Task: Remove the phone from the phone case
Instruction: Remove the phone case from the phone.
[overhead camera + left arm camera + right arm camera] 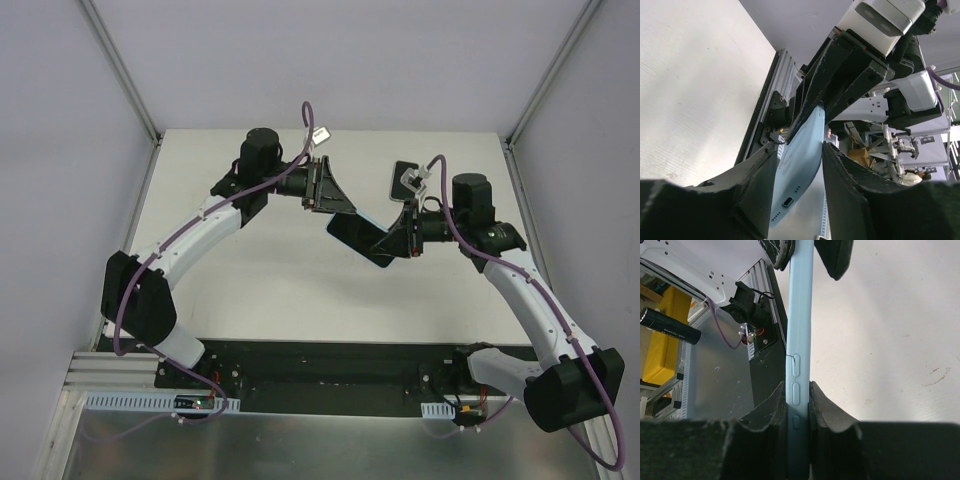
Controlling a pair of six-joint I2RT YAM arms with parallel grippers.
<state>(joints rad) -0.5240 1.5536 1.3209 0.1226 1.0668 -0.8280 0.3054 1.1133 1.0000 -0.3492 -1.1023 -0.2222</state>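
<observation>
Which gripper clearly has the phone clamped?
The right gripper: its fingers pinch the phone from both sides. The left gripper only straddles the far end; whether it grips, I cannot tell.

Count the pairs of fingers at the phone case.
2. The right fingers clamp one end of the phone case; the left fingers straddle the other end, contact unclear.

Pale-blue cased phone [800, 340] aloft, tilted

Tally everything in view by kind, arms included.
Robot arms: 2 (left arm, right arm)
Phones: 2
Phone case: 1
Total: 5
</observation>
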